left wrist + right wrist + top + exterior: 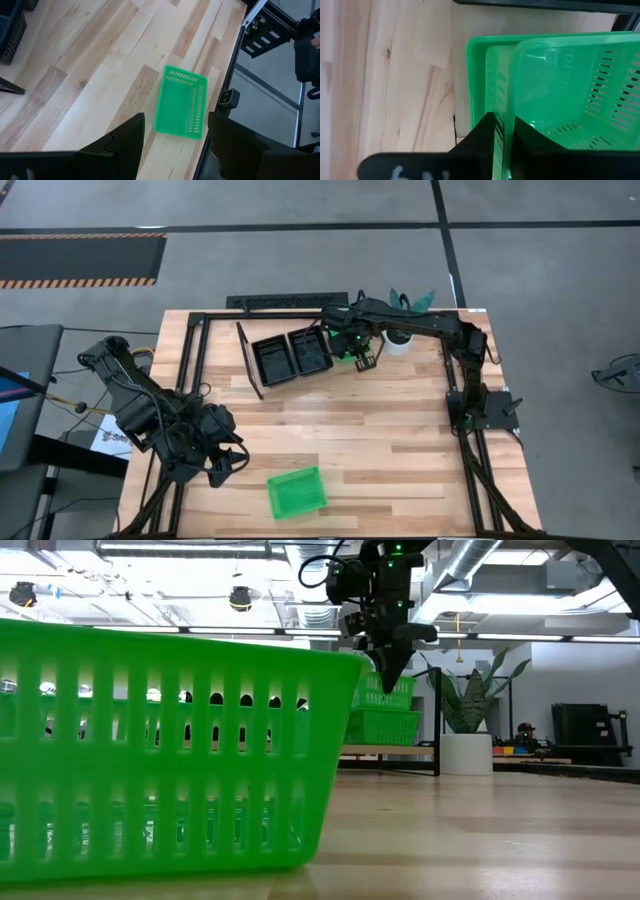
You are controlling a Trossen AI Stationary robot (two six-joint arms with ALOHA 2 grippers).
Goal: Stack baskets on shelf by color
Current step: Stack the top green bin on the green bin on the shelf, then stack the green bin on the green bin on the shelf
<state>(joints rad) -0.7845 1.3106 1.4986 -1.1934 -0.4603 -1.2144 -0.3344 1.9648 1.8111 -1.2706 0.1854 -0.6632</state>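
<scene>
A lone green basket rests flat on its base near the table's near edge and fills the left half of the low view. My left gripper hovers open beside it, touching nothing. Two more green baskets sit one on the other on the shelf at the far side. My right gripper stands over them, shut on the upper one. Two black baskets lie side by side left of the green pair. My right gripper pinches the side wall of the upper green basket, one finger outside and the other inside it. The fingers come from above, pointing down. That basket sits tilted in the lower green basket.
A white pot with a green plant stands just right of the green pair. Black frame rails run along the table's left and right sides, and a thin black bar lies left of the black baskets. Bare planks span the table's middle.
</scene>
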